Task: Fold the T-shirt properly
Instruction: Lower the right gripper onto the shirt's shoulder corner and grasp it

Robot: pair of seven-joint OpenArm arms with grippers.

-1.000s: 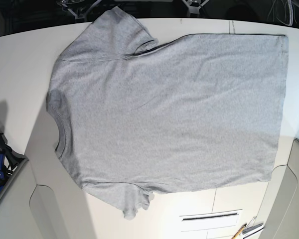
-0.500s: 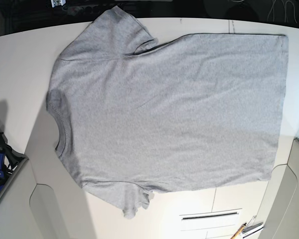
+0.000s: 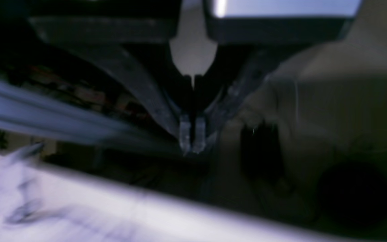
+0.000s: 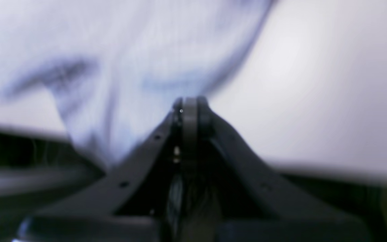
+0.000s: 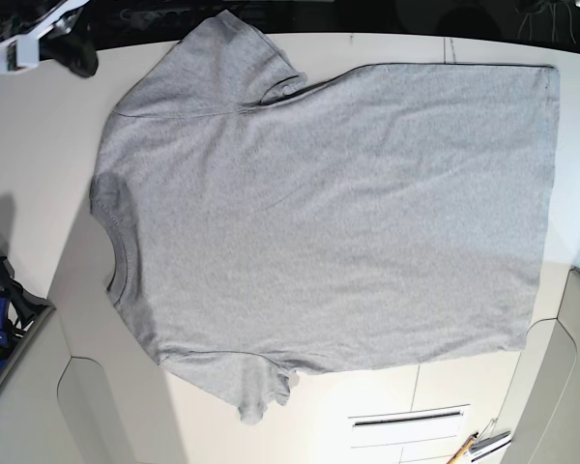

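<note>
In the left wrist view, the left gripper (image 3: 192,139) is seen pressed together, empty, off the table edge. In the right wrist view, the right gripper (image 4: 189,104) is closed, empty, over blurred cloth. In the base view, the T-shirt (image 5: 329,213) lies flat, unfolded on the white table (image 5: 39,145); every fold is judged outstanding.

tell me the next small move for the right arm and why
Probably bring the right gripper down toward the far sleeve and open its jaws. The T-shirt lies flat and unfolded on the table, nothing is gripped, both pairs of jaws look shut, and that arm has only just reached the table's far left corner.
</note>
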